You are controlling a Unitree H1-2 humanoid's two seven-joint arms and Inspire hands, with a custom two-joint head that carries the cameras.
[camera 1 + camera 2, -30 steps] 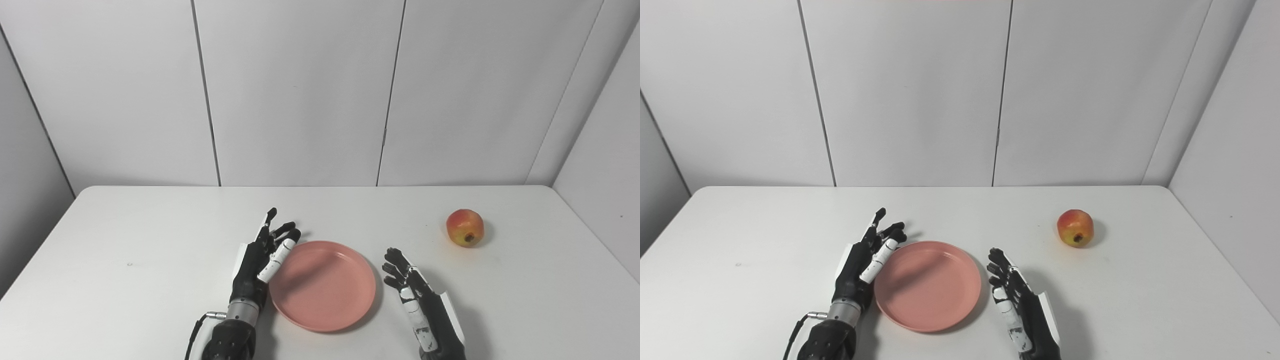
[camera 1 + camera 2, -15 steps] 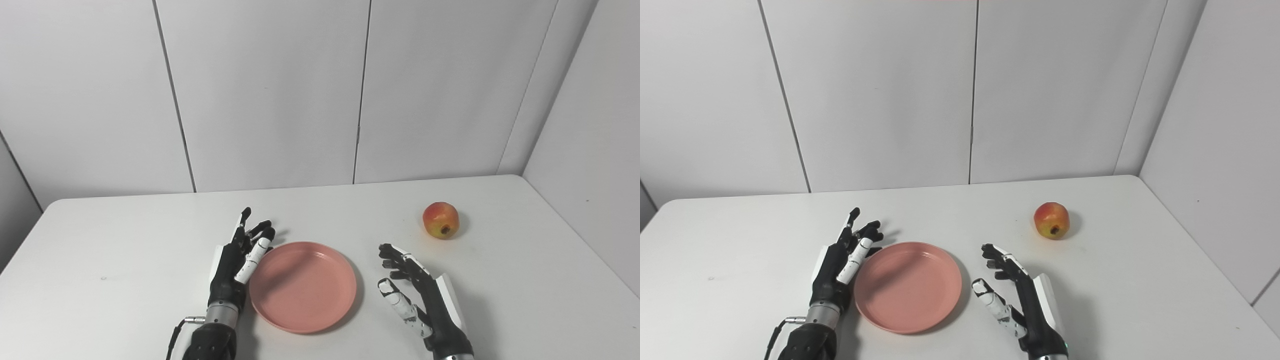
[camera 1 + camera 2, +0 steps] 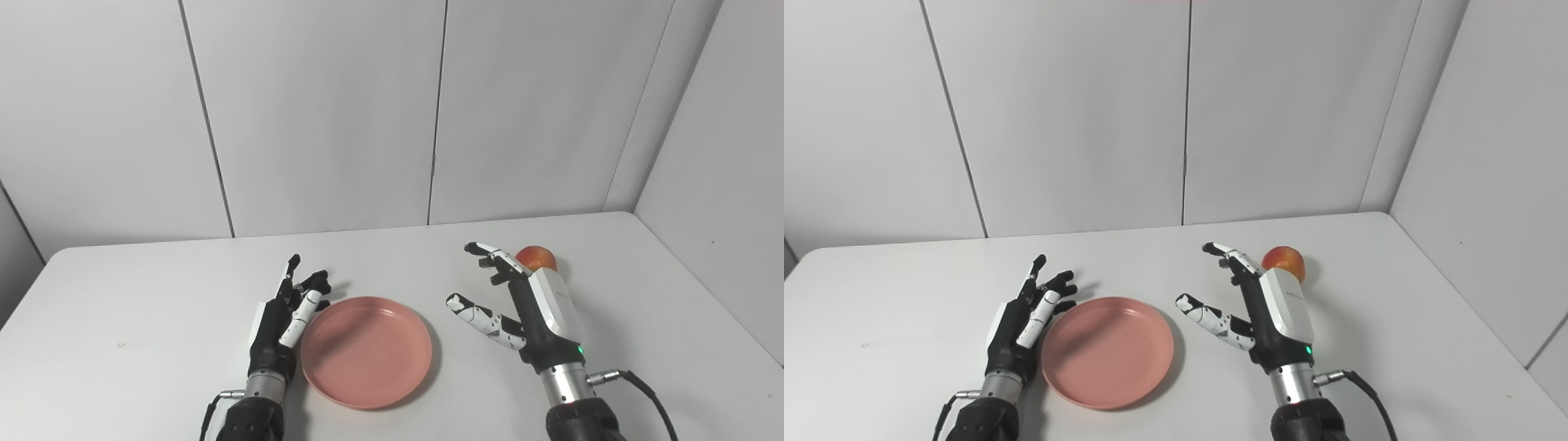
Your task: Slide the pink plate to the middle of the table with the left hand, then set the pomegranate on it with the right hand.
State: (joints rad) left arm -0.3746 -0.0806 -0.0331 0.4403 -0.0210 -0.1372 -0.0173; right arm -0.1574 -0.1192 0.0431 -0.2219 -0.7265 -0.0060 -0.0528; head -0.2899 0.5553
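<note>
plate centred, right hand raised in front of pomegranate, nothing grasped.

plate (image 3: 366,352) sits flat on the table (image 3: 122,294), near-centre, empty. left hand (image 3: 284,318) lies just beside the plate's left rim, fingers spread and released, holding nothing; whether it touches the rim can't be told. right hand (image 3: 525,303) is up off the table to the right of the plate, fingers (image 3: 493,262) extended and thumb splayed toward the plate, grasping nothing. pomegranate (image 3: 538,257) rests on the table at far right, well apart from the plate, partly hidden behind the right hand's back; contact between hand and fruit can't be told from either view. cable (image 3: 649,398) trails from the right wrist.
</note>
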